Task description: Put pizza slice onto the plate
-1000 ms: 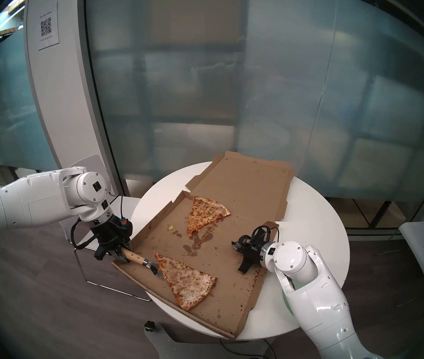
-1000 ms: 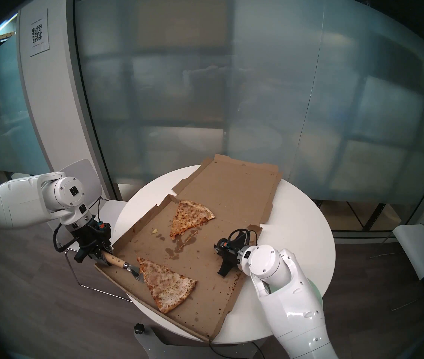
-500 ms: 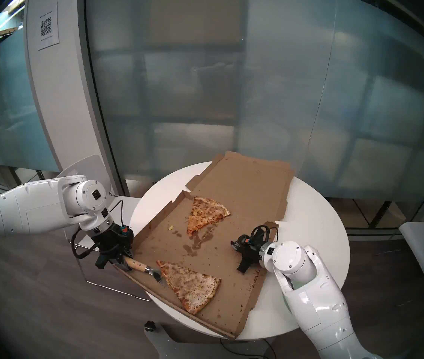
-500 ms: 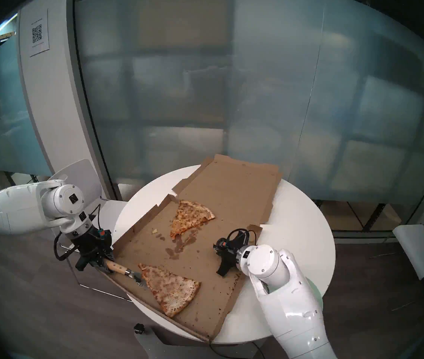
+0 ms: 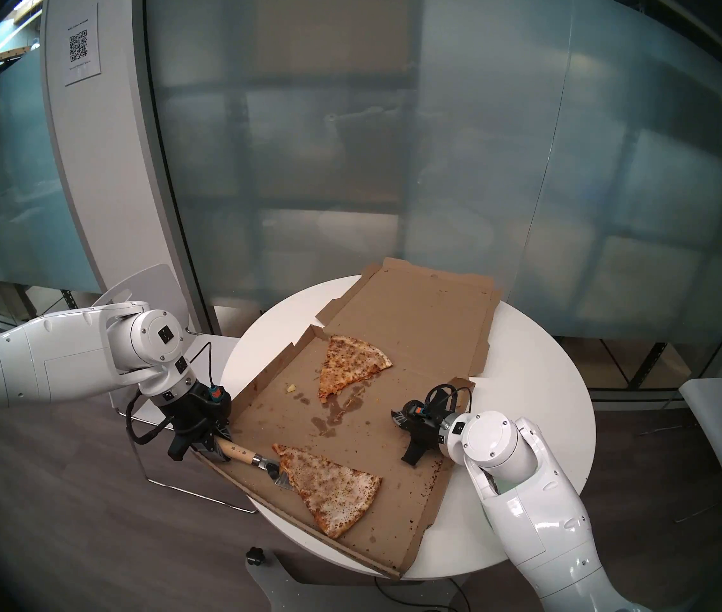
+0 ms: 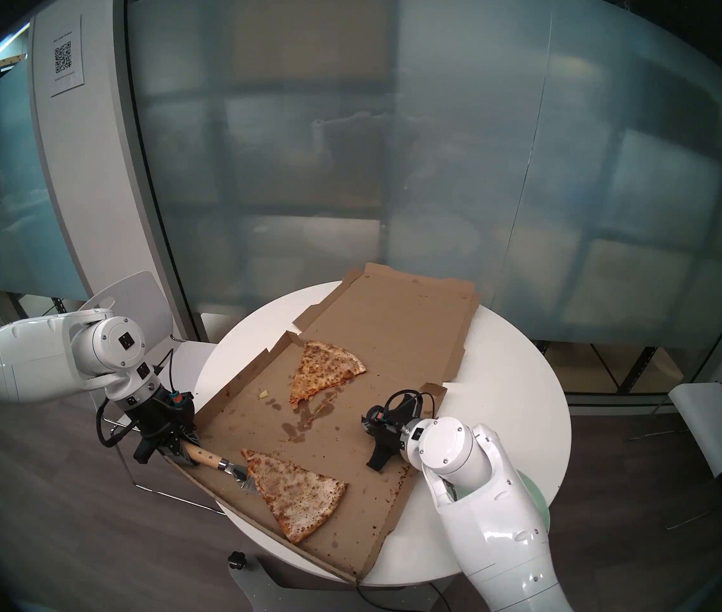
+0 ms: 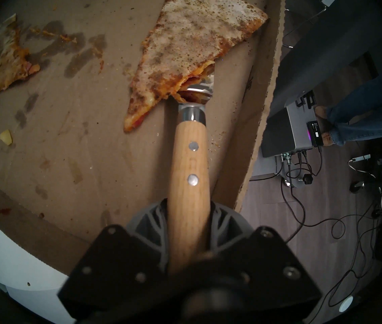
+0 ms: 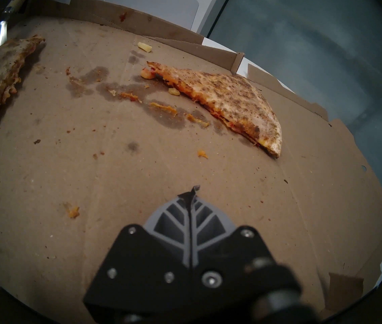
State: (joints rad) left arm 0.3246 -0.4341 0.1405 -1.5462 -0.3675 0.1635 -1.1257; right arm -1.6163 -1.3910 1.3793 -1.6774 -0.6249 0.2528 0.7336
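Head camera, left eye: my left gripper point(image 5: 213, 448) is clamped on the wooden handle of a spatula point(image 5: 240, 453) at the near left corner of an open cardboard pizza box point(image 5: 394, 465), which lies on a round white table point(image 5: 540, 377). The spatula's metal blade is tucked under the left edge of the pizza slice point(image 5: 330, 487), a long pale triangle with brown speckles that lies flat in the near part of the box, its crust toward the right. A second, shorter and more orange slice point(image 5: 350, 368) lies farther back in the box, well apart from the first. My right gripper point(image 5: 399, 419) hangs over the right side of the box, fingers pressed together and holding nothing.

Head camera, right eye: nearly the same scene. A sliver of the pale green plate point(image 6: 538, 496) shows on the table behind my right forearm, beside the box's right edge; most of it is hidden.

Left wrist camera: the 2 gray fingers point(image 7: 148, 225) grip the wooden handle, which has 2 metal rivets. The shiny blade disappears beneath the slice near its pointed end, where orange sauce and cheese show along the lifted edge. Grease stains mark the cardboard between the 2 slices.

Right wrist camera: my 2 fingers point(image 8: 176, 225) meet in a closed wedge just above bare cardboard. The orange slice lies ahead to the right, the pale slice at the far left edge.
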